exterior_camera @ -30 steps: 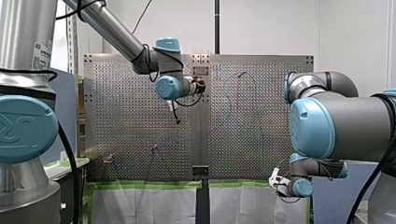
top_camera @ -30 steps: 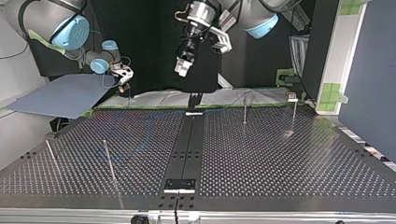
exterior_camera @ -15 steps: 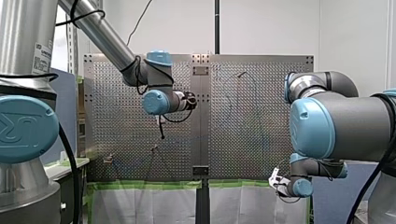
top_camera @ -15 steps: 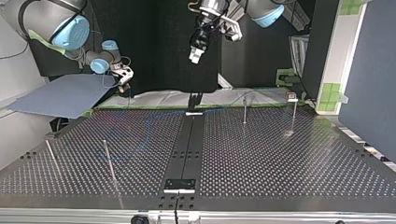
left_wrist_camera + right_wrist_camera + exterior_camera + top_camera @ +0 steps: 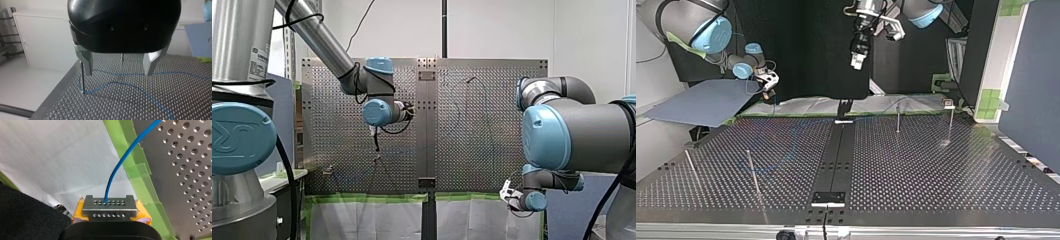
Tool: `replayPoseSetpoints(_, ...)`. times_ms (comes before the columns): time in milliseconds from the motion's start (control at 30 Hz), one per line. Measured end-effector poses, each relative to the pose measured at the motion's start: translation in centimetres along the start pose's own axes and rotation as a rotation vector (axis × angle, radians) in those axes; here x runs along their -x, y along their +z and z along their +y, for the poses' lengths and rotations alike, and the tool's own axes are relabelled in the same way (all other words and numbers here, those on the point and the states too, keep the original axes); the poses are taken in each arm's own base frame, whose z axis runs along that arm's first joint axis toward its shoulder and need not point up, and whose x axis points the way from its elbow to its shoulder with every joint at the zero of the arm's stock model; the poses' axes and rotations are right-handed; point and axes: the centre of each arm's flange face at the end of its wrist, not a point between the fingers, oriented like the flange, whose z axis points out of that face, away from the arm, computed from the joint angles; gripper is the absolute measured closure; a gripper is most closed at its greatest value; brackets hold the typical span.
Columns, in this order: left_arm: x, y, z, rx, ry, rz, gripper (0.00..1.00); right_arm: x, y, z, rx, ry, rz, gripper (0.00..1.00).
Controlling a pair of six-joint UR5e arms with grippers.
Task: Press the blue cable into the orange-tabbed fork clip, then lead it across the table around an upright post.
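Note:
The blue cable [image 5: 130, 86] lies in loose curves on the perforated table [image 5: 190, 100] and bends round the foot of an upright post [image 5: 81, 77]. My left gripper [image 5: 118, 72] hangs above it, open, with nothing between its metal fingers [image 5: 86, 62]. It is high over the table's far part in the top view [image 5: 856, 59] and left of the middle in the front view [image 5: 375, 142]. My right gripper [image 5: 110, 207], with yellow pads, holds a metal block at the cable's end [image 5: 117, 170] just off the table's edge [image 5: 508, 194]. A small clip [image 5: 948, 104] stands at the top view's far right.
Thin upright posts stand on the table in the top view: two [image 5: 897, 117] [image 5: 950, 122] at the far right, two [image 5: 752, 172] [image 5: 690, 167] at the near left. A dark centre strip [image 5: 836, 160] splits the table. Green tape [image 5: 140, 170] lines its edge.
My left arm has swung toward the front view's left and come lower; in the top view its gripper has moved right. My right gripper has stayed put, holding the metal block at the cable's end.

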Motion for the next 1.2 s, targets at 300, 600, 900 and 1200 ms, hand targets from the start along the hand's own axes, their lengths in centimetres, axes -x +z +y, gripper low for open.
replayPoseSetpoints(300,0.1,0.0,0.9,0.088,0.000,-0.015,0.00,0.0,0.0,0.0,0.000,-0.003,0.000,1.00)
replayPoseSetpoints(600,0.3,-0.2,1.8,0.175,0.000,-0.031,0.00,0.0,0.0,0.0,-0.001,-0.010,-0.001,1.00)
replayPoseSetpoints(900,0.4,0.1,1.8,0.196,-0.064,-0.065,0.00,0.1,-0.1,-0.1,0.003,-0.022,-0.012,1.00)
replayPoseSetpoints(1200,-0.3,2.8,3.3,0.170,-0.100,-0.105,0.00,0.2,-0.1,-0.1,0.003,-0.024,-0.014,1.00)
